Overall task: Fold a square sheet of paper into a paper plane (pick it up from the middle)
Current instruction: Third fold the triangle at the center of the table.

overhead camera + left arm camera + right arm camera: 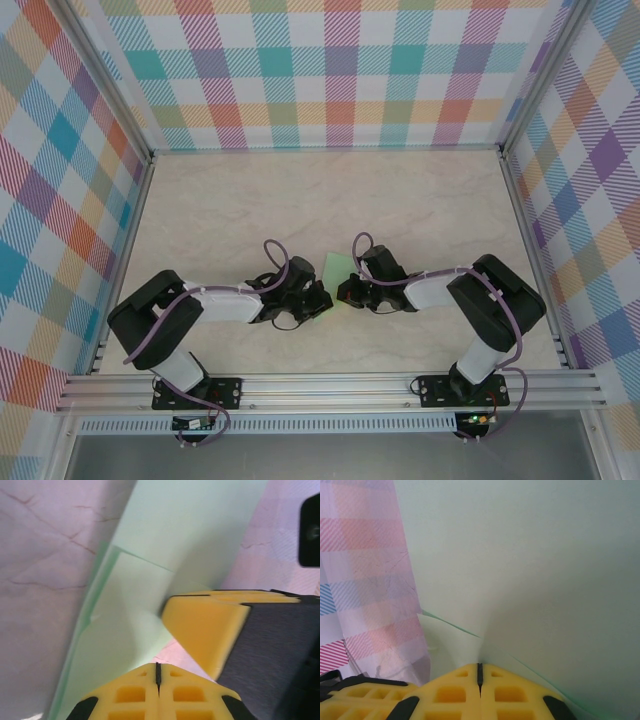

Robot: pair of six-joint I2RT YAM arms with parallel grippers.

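Observation:
The square sheet of paper [336, 266] is pale green and partly folded, held low between both grippers near the front middle of the table. In the left wrist view the paper [165, 550] shows overlapping layers and a crease. My left gripper [158, 671] is shut, and the paper's lower edge runs in at its tips. A yellow finger [205, 630] of the right gripper lies close beside it. My right gripper [479, 672] is shut on the paper [535, 570], whose creases converge at its tips. From above, the left gripper [320, 300] and right gripper [346, 290] almost touch.
The marble-patterned table [320, 190] is boxed in by plaid walls [330, 70] at the back and both sides. An aluminium rail [330, 385] carries both arm bases along the near edge. A black part [310, 530] of the right arm sits at the left wrist view's upper right.

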